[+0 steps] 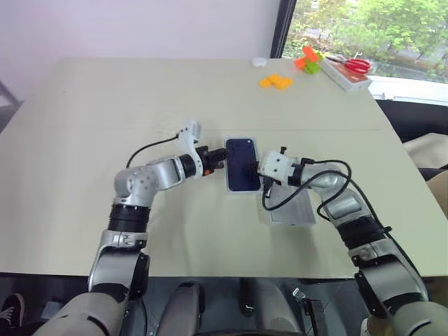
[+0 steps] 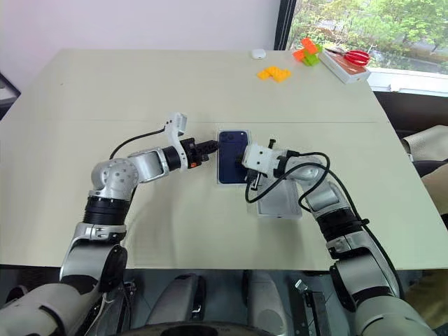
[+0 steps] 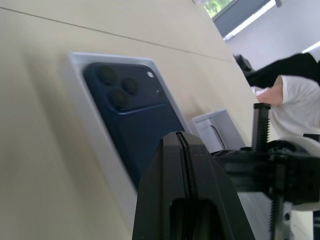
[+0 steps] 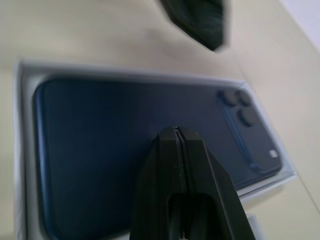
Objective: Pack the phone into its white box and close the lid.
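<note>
The phone [image 1: 242, 164], dark navy with its camera cluster at the far corner, lies back up in the white box [image 3: 76, 85], whose white rim frames it at the middle of the table. My left gripper [image 1: 222, 155] is shut, its tip at the phone's left edge. My right gripper [image 1: 253, 168] is also shut, its tip over the phone's right side. Neither holds anything. In the right wrist view the shut fingers [image 4: 176, 150] hover just above the dark surface. The lid [image 1: 292, 214] lies open side up to the right, partly under my right forearm and its cable.
Orange blocks [image 1: 276, 82], a small white object [image 1: 259, 61], orange and green blocks [image 1: 308, 59] and red scissors [image 1: 357, 65] on a white slab sit at the table's far right corner, by the window. The table's right edge runs close to my right arm.
</note>
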`<state>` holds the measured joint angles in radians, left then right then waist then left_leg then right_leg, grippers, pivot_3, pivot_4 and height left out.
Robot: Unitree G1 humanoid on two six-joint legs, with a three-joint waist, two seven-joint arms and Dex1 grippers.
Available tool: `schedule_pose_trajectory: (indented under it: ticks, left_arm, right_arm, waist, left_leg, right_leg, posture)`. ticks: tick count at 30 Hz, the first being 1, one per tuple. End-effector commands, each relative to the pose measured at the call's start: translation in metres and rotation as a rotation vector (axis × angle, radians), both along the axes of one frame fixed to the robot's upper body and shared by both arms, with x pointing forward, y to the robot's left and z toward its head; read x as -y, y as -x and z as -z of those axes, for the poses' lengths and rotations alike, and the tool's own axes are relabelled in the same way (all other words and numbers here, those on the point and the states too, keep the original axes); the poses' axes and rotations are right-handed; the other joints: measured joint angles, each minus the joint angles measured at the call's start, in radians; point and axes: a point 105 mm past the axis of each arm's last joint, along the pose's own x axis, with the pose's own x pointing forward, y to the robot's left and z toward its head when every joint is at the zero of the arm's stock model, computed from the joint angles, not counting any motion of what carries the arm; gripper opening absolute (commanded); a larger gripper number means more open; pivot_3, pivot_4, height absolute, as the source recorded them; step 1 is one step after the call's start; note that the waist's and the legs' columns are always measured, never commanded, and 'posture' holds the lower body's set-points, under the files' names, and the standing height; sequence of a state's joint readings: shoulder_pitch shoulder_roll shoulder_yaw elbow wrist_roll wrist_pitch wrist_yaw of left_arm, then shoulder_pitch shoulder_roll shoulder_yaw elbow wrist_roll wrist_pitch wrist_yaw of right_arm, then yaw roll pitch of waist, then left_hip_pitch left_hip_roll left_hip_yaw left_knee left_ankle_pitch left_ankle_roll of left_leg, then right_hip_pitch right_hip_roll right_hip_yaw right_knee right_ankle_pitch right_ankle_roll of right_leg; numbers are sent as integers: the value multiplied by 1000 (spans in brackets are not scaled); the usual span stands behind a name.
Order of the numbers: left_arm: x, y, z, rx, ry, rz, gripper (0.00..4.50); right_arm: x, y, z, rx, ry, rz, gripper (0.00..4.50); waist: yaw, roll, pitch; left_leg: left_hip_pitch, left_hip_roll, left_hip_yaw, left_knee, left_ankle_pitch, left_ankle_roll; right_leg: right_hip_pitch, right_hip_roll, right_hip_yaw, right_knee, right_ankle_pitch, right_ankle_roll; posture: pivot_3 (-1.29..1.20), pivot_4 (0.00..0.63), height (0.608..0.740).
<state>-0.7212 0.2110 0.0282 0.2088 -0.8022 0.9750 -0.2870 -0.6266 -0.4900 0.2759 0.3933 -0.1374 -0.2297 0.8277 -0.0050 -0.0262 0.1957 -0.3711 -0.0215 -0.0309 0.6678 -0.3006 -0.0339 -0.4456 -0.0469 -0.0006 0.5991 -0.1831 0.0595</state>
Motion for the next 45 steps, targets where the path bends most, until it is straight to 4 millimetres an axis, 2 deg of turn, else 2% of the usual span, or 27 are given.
schedule_pose_trajectory:
  ticks: [1,4,9,12,17,23,33,37,42,45]
  left_arm:
    - [3,2,12,-13,-75,12,20]
    - [2,10,30,-41,-160,49,20]
    - [-6,12,44,-92,-215,34,20]
    - [-10,13,41,-76,-226,34,20]
    - [-26,13,42,-79,-257,9,20]
    - [-38,11,42,-82,-283,-18,20]
    - [-50,10,38,-56,-312,-34,20]
    - [-52,13,38,-59,-317,-27,20]
    - [-52,10,31,-38,-285,-41,20]
    - [-49,12,11,5,-196,-16,20]
  right_arm:
    - [-1,1,-1,65,68,-32,27]
    - [1,6,4,59,84,-49,27]
    - [6,12,5,56,120,-71,27]
    - [8,16,5,45,111,-78,27]
    - [0,33,7,-1,80,-130,27]
    - [-26,46,11,-15,43,-176,27]
    - [-58,56,13,-29,-8,-225,27]
    - [-66,52,13,-3,-5,-215,27]
    - [-62,46,3,18,-32,-188,27]
    - [-46,52,-5,4,-46,-193,27]
  waist:
    - [-6,0,0]
    - [-9,0,0]
    - [-7,0,-1]
    - [-10,0,-1]
    - [-13,0,-1]
    - [-15,1,-1]
    - [-14,1,-1]
    - [-9,1,-1]
    - [-9,1,-1]
    - [-8,1,-1]
  left_leg:
    - [0,0,0,0,0,0]
    - [1,0,0,0,-3,5]
    - [6,0,-1,0,-3,5]
    - [18,0,-1,0,-4,7]
    - [20,1,-1,0,-4,7]
    - [22,2,-1,0,-4,6]
    - [20,2,-2,0,-4,6]
    - [17,2,-2,0,-3,6]
    - [17,2,-2,0,-3,6]
    - [16,2,-3,0,-3,6]
  right_leg:
    - [0,0,0,0,0,0]
    - [1,0,0,1,0,0]
    - [6,0,0,1,0,0]
    - [17,1,0,0,-1,1]
    - [17,2,1,1,0,1]
    - [17,3,2,3,0,1]
    - [16,3,2,3,0,1]
    - [14,1,2,3,0,1]
    - [13,0,2,2,0,1]
    - [13,1,1,2,0,1]
  posture:
    - [0,150,740]
    - [0,150,740]
    - [0,150,740]
    - [0,150,740]
    - [0,150,740]
    - [0,150,740]
    - [0,150,740]
    - [0,150,740]
    - [0,150,740]
    - [0,150,740]
